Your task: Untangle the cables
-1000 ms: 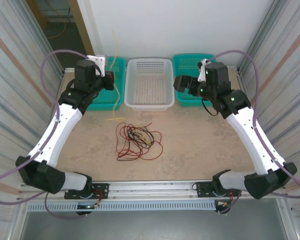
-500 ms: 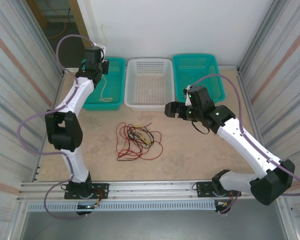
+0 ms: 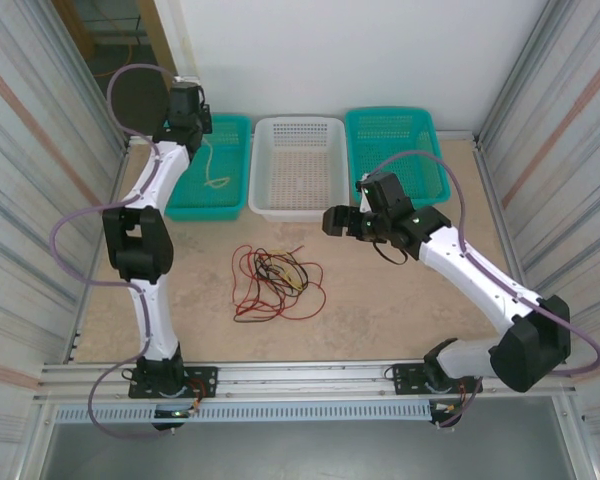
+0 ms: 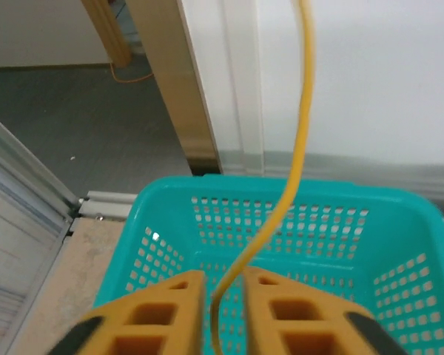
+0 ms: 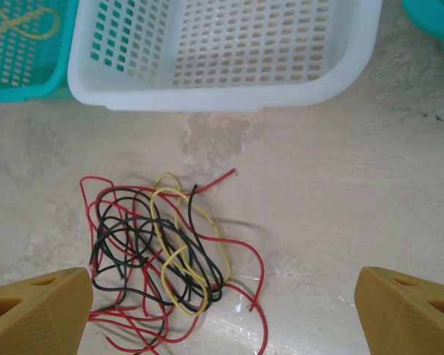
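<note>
Plainly, the left jaws stand a little apart with the yellow cable (image 4: pixel 302 133) running up through the gap, loose rather than pinched, above the left teal basket (image 4: pixel 399 222). In the top view its lower loops lie inside that basket. The upper length rises out of the wrist view, so I judge it could fall across the rim and trail onto the table (image 5: pixel 355 170), or snag on a finger if the arm pulls away. The right jaws are spread wide with nothing between them, hovering behind and to the right of the tangle (image 5: pixel 155 251) of red, black and yellow cables, which lies on the table just in front of the white basket (image 5: pixel 207 92). The strands cross closely there, so a closing pinch could catch several at once and drag the whole knot, tightening it rather than freeing one cable.
</note>
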`<state>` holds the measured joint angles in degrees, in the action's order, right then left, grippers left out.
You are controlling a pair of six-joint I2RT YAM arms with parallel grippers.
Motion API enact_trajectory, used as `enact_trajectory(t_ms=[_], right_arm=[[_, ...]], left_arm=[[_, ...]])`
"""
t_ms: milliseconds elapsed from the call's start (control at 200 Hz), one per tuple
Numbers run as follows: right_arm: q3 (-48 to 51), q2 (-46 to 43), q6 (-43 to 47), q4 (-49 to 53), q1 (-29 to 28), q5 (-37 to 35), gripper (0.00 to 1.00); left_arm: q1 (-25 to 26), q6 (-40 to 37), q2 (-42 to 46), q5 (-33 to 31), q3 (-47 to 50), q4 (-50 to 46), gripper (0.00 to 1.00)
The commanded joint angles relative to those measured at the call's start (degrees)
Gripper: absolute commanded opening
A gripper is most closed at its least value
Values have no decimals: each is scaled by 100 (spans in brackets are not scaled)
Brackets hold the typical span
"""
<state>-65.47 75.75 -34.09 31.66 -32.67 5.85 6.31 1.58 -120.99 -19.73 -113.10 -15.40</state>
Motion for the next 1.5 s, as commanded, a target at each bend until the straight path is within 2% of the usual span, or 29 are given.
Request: enact_trajectory(t_ms=[0, 90, 145, 306, 376, 446, 651, 706, 797, 902, 942, 987, 1032, 1127, 1223, 1338, 1498], right_arm=[[-242, -10, 16, -56, -12, 39, 90], [-289, -73, 16, -13, -13, 31, 90], [-299, -118, 16, 22, -21, 9, 90], [-308, -252, -126, 129, -127, -215, 90], [-347, -241, -184, 251, -291, -471, 94], [-428, -191, -228, 443, -541, -964, 100], [-598, 15, -647, 869, -1158, -2691, 99], [-585, 20, -820, 907, -1215, -2939, 99], [-431, 15, -863, 746, -1209, -2745, 99], [-76, 93, -443, 11, -1109, -1244, 100], [-43, 243, -484, -95, -1035, -708, 95], [3, 468, -540, -209, -1031, -345, 79], [26, 694, -614, -239, -1090, -262, 61], [-63, 1135, -568, -224, -1313, -229, 39], [-251, 1525, -523, -171, -1451, -201, 27], [-475, 1919, -363, -195, -1481, 146, 16], [-625, 2190, -187, 57, -1893, 107, 17]], left_arm=[[-89, 687, 7, 5, 17, -537, 52], [-180, 1072, 284, 352, 319, -552, 69], [-236, 1296, 430, 518, 440, -618, 74], [-323, 1763, 992, 991, 740, -772, 77], [-322, 1896, 1349, 1195, 1001, -802, 76], [-323, 2077, 1796, 1336, 1422, -828, 75], [-326, 2381, 3257, 2048, 2933, -682, 74], [-321, 2424, 3703, 2283, 3273, -794, 74], [-319, 2473, 4404, 3132, 4016, -778, 74], [-89, 2404, 4928, 3975, 4709, -1115, 70], [70, 2347, 5129, 4126, 4982, -1235, 68], [292, 2353, 5394, 4138, 5363, -1275, 68], [545, 2417, 5652, 4110, 5719, -1274, 68], [1103, 2580, 5968, 3917, 6282, -1303, 68], [1489, 2788, 6059, 3852, 6593, -1335, 68], [1636, 3206, 6044, 3965, 6856, -1277, 66], [1726, 3697, 5994, 4284, 7160, -834, 65]])
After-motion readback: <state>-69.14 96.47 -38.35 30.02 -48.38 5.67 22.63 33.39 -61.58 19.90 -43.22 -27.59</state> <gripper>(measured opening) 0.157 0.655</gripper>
